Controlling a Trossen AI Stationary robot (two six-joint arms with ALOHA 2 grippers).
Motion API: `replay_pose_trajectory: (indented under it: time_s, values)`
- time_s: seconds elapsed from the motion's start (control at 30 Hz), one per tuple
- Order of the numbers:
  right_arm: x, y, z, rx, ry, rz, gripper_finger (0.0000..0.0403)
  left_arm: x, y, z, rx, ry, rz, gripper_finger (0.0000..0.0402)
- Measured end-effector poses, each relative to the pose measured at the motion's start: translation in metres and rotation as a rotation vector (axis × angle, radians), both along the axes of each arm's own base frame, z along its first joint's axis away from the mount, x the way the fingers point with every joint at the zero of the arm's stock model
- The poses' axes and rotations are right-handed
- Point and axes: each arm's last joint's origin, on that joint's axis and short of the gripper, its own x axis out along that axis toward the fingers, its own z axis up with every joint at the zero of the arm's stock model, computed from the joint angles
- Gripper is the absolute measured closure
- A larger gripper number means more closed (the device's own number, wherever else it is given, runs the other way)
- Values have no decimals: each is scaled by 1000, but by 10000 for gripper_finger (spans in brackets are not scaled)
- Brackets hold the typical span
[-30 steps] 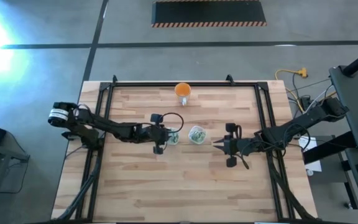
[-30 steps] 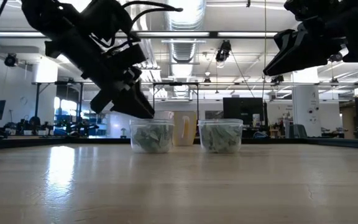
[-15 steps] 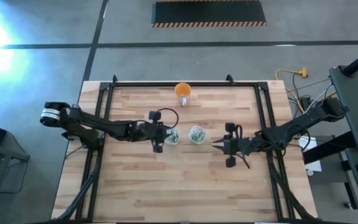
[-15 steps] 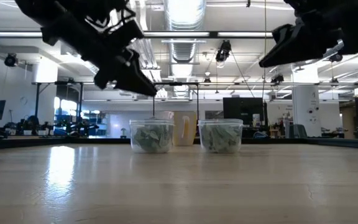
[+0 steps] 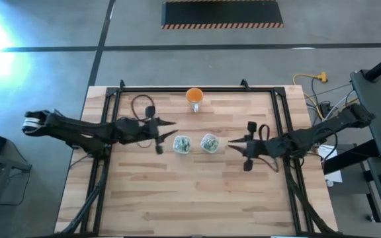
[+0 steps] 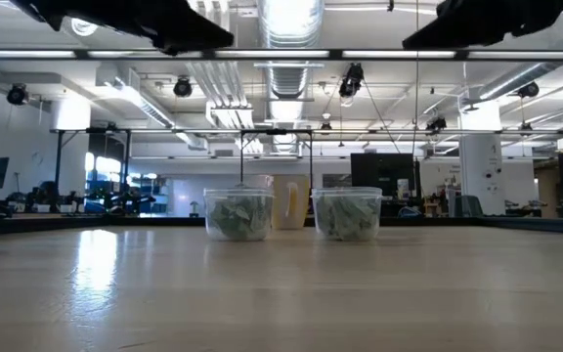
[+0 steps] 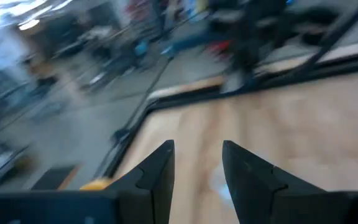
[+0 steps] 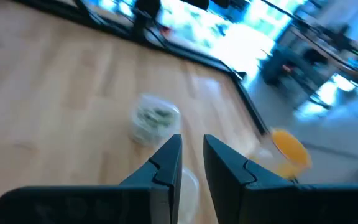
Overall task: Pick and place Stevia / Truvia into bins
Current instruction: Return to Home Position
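Low view: upright bins [image 6: 239, 193] hold sachets [image 6: 239, 217] (jumbled).

The slim, black, multi-jointed left arm [image 5: 91, 131] bears a white band [image 5: 32, 123] and a looping black cable [image 5: 137, 104]; the matching black right arm [image 5: 309, 137] has its own loop. The left gripper [image 7: 197, 146] has matte black wedge-shaped fingers [image 7: 157, 177].

The table [image 5: 197, 192] is pale honey wood, striped by its planks, inside a black frame [image 5: 197, 88]. At mid-frame in the low view, two clear bins [image 6: 238, 195] show green-and-white sachets [image 6: 348, 221]. In the high view's upper middle is an orange cup [image 5: 194, 96]. Both arms [image 5: 84, 129] are black. A yellow cable [image 5: 313, 78] lies at upper right, and a black mat [image 5: 222, 12] edged in yellow-and-black stripes lies on the grey floor [image 5: 51, 26] at top.
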Motion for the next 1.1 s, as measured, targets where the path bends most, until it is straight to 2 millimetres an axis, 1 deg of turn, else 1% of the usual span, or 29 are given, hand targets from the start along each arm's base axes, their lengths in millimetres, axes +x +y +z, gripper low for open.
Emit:
replay_pose_trajectory:
  time_s: [0.07, 0.17, 0.27, 0.4, 0.53, 0.67, 0.8, 0.93, 1.1]
  values:
    - [-5, -4, 6, 20, -22, 83, 346, -9, -1, 4, -3, -32, -71, 283]
    - [-13, -14, 8, 47, -45, 171, 346, -22, 0, 2, -3, -55, -72, 283]
    - [-20, -24, 4, 71, -60, 170, 346, -33, 1, -5, -3, -55, -73, 283]
    - [-29, -35, -3, 97, -76, 152, 346, -51, 2, -5, -2, -106, -69, 283]
    - [-38, -37, -2, 116, -134, 225, 346, -72, 2, -3, -3, -147, -72, 283]
    - [-45, -37, -6, 108, -198, 277, 346, -90, 2, -12, -6, -184, -101, 283]
    - [-53, -39, -13, 97, -253, 276, 346, -101, 3, -20, -6, -218, -105, 283]
    - [-62, -42, -15, 105, -298, 266, 346, -109, 2, -26, -6, -240, -150, 283]
    - [-75, -44, -16, 110, -369, 263, 346, -122, 2, -30, -4, -280, -155, 283]
